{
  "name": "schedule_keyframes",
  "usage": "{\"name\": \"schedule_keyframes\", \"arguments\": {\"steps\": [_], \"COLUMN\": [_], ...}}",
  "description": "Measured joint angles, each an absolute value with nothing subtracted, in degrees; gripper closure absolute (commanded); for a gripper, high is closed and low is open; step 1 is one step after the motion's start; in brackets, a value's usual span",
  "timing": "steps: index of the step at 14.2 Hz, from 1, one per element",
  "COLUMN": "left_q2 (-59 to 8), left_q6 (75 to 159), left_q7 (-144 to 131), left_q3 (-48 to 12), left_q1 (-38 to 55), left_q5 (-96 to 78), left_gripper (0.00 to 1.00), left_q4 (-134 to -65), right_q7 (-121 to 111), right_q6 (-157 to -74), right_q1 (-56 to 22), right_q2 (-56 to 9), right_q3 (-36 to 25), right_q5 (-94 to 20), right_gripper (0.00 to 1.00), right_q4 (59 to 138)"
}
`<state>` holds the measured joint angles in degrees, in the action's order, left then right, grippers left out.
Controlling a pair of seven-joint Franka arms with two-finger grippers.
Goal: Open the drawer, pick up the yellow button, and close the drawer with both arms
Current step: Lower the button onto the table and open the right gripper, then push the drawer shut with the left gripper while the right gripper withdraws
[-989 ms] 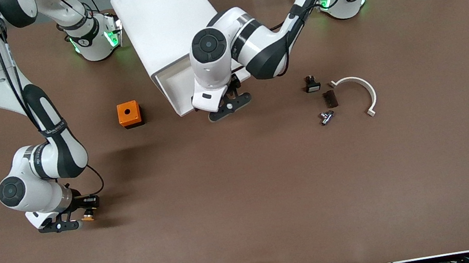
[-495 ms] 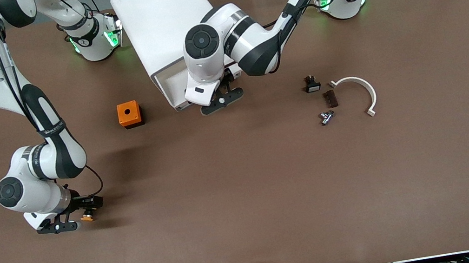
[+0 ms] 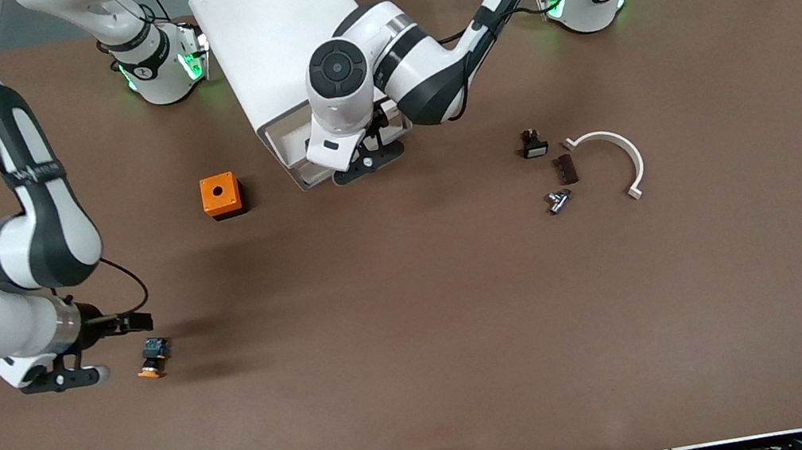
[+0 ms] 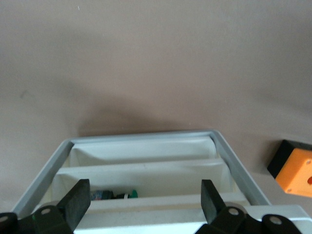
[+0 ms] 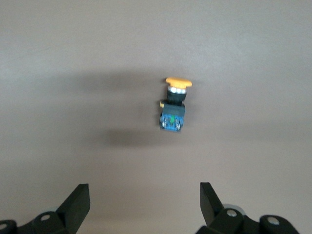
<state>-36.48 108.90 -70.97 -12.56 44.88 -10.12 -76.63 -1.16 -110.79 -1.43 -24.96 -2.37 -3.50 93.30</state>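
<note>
While the counter (image 3: 468,343) fills the front view, both arms are cut off at that view's top edge, and the left arm (image 3: 418,77) hides much of the cabinet's (image 3: 274,36) front. Only a strip of the drawer (image 3: 294,157) shows there, partly pulled out; the left wrist view shows its white dividers (image 4: 141,170) and small dark parts inside, too dim to name. Over its front edge, the left gripper (image 3: 367,162) has its jaws spread wide, holding nothing. The right gripper (image 3: 63,381), also wide open and empty, hangs over the counter at the right arm's end. Just beside it the button (image 3: 152,358) lies on its side on the counter; the right wrist view shows its blue base.
</note>
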Motion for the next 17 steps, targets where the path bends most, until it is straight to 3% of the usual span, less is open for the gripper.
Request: {"name": "schedule_keyframes", "arguments": {"steps": [5,10,17], "left_q2": [-36.48,-36.48,-36.49], "left_q6": [108.81,108.80,108.83], "left_q7": [-70.97,-70.98,-71.00], "left_q3": [-12.58,-12.57,-12.31], "left_q1": [45.89,46.47,46.27], "left_q5": [-14.54,-19.38,-20.95], "left_gripper": [0.00,0.00,0.00], "left_q4": [-77.51,-78.47,-78.80], "right_q7": [0.10,0.74,1.11], "right_q6": [-94.41,-80.17,-76.40], "right_q1": [-1.20,-0.92,0.48], "right_q2": [-15.72,-12.40,-12.42], "right_q3": [-2.66,-2.85,-3.12], "right_q5": [-3.43,-1.49,-0.88], "right_gripper": [0.00,0.00,0.00], "right_q4": [89.33,82.18,76.68]}}
